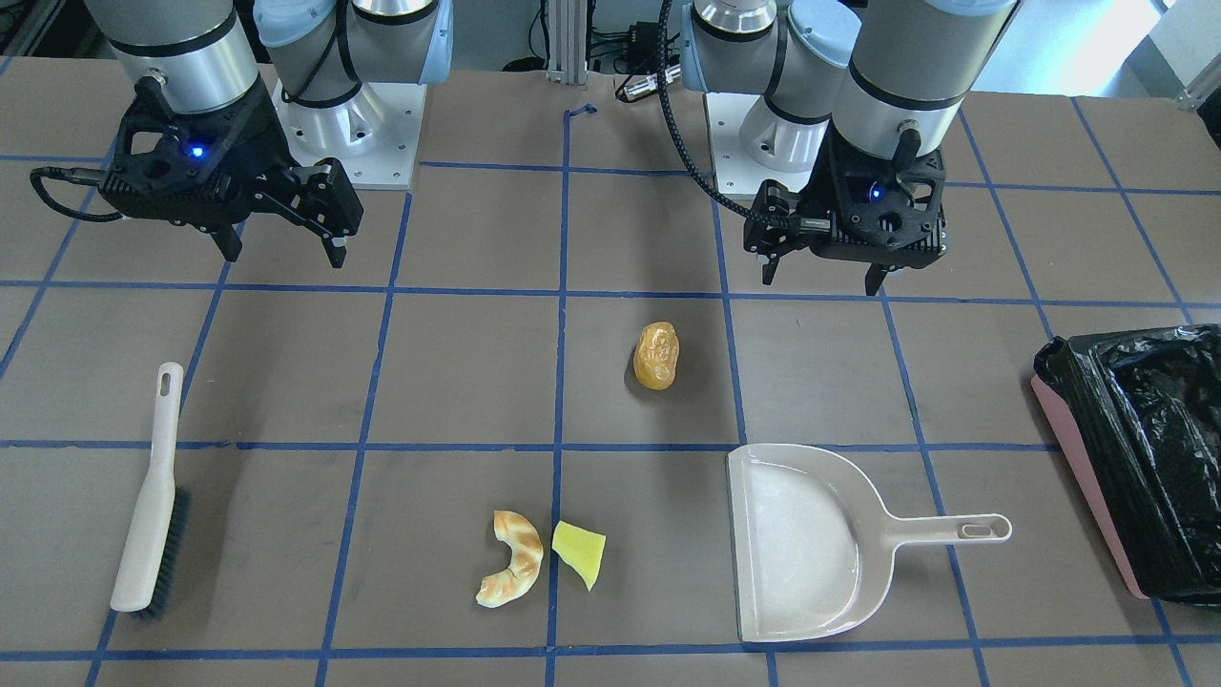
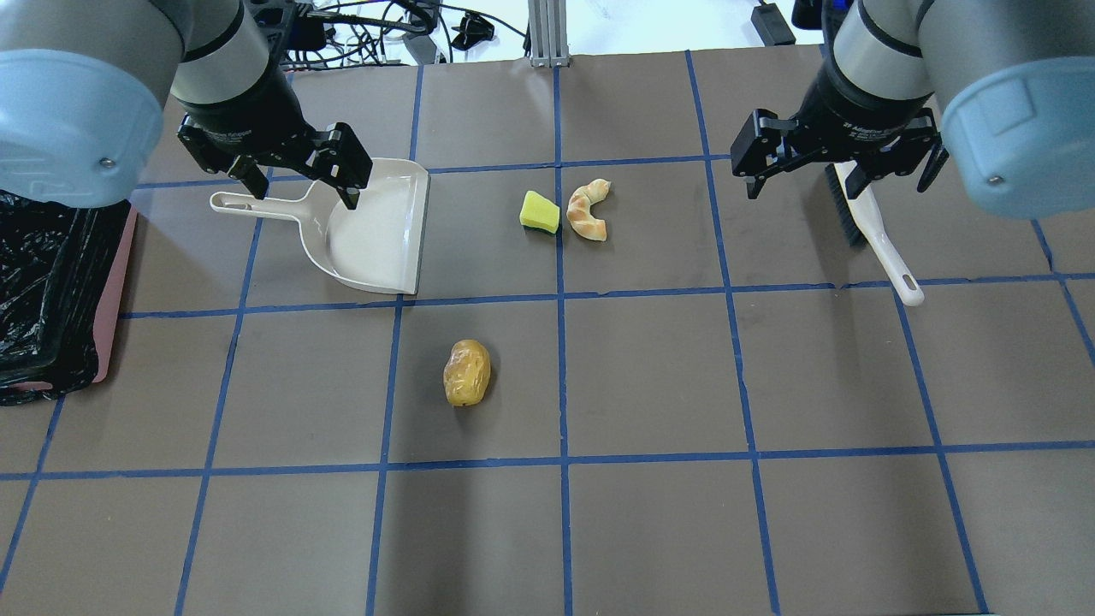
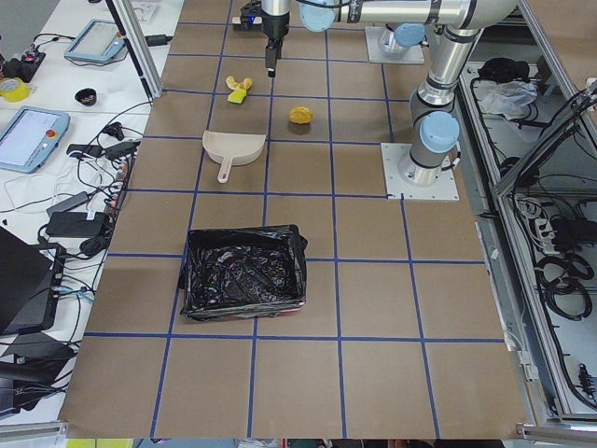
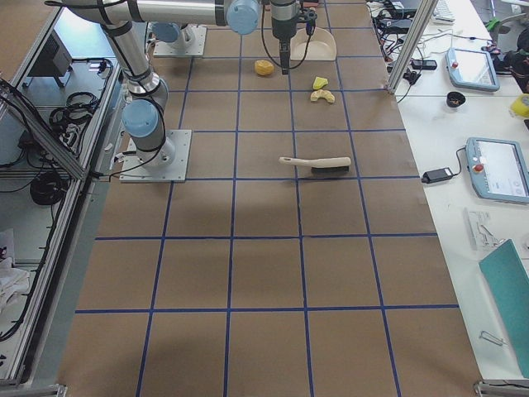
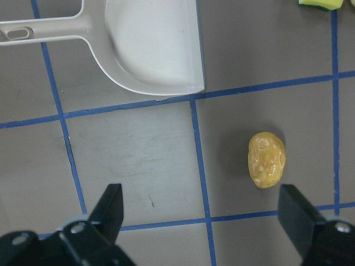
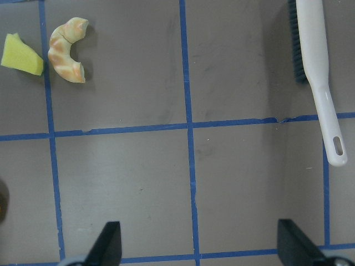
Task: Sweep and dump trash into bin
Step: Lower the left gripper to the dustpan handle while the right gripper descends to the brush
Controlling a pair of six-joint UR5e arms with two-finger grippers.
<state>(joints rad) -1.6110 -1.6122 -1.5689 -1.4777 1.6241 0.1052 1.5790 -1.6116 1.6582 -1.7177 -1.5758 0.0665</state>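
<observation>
left gripper (image 1: 820, 279) hanging over the table (image 1: 458, 363), jaws spread, empty. right gripper (image 1: 284, 256) likewise wide apart, empty. orange-yellow lump (image 1: 656, 356) lying alone mid-table. croissant piece (image 1: 510, 560) just beside yellow sponge wedge (image 1: 580, 552), near beige dustpan (image 1: 811, 544). pink bin (image 2: 115, 295) at the table's left end. white lettering (image 2: 868, 128) on gripper bodies too small to read.

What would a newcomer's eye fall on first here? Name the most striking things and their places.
Three trash pieces stand out on the table: an orange-yellow lump near the middle, a croissant-like piece and a yellow wedge side by side nearer the operators' edge. A beige dustpan lies empty on the robot's left, short of the black-lined pink bin; a brush lies on its right.
</observation>
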